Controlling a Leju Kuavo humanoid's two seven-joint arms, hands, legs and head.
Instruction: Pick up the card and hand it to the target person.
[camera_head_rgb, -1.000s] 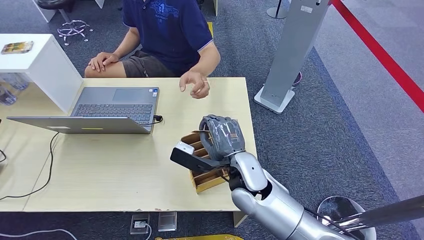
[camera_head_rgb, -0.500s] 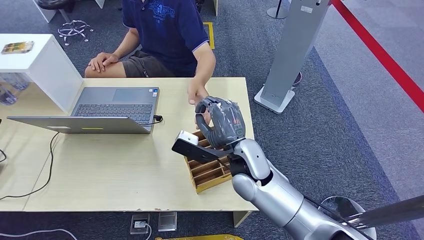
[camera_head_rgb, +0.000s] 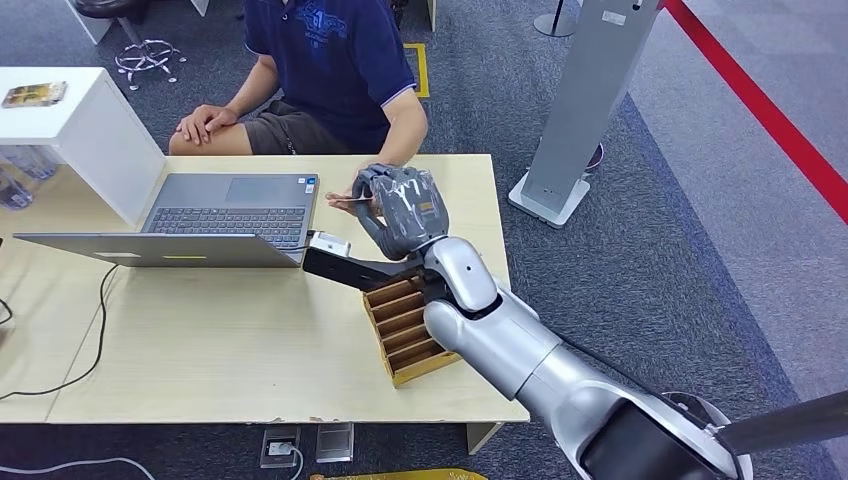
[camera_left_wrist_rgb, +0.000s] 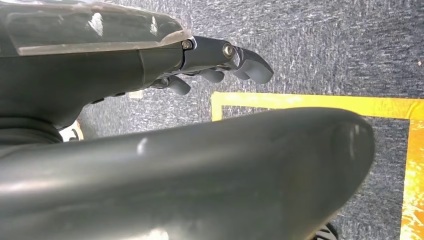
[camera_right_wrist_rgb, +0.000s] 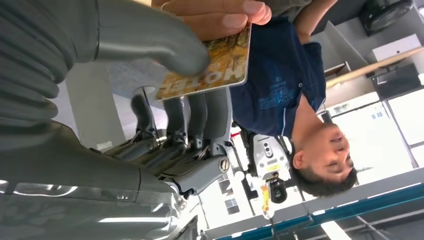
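Note:
The card (camera_right_wrist_rgb: 210, 65), yellowish with printed lettering, is pinched between the thumb and fingers (camera_right_wrist_rgb: 150, 40) of my right hand (camera_head_rgb: 400, 208). That hand is raised over the far side of the table (camera_head_rgb: 200, 330), just in front of the seated person (camera_head_rgb: 335, 60). In the head view the card (camera_head_rgb: 348, 200) shows as a thin edge sticking out of the hand toward the laptop. The person's fingers (camera_right_wrist_rgb: 220, 12) grip the card's other end. My left hand (camera_left_wrist_rgb: 200, 60) hangs over the grey carpet, fingers apart, holding nothing.
A wooden slotted card holder (camera_head_rgb: 405, 325) sits on the table under my right forearm. An open laptop (camera_head_rgb: 230, 215) with a cable lies to the left, a white box (camera_head_rgb: 80, 120) beyond it. A grey stand (camera_head_rgb: 590, 100) rises past the table's right end.
My right hand has lifted off the wooden holder and moved away and left toward the person with the card. The person's hand came down to meet it and now grips the card.

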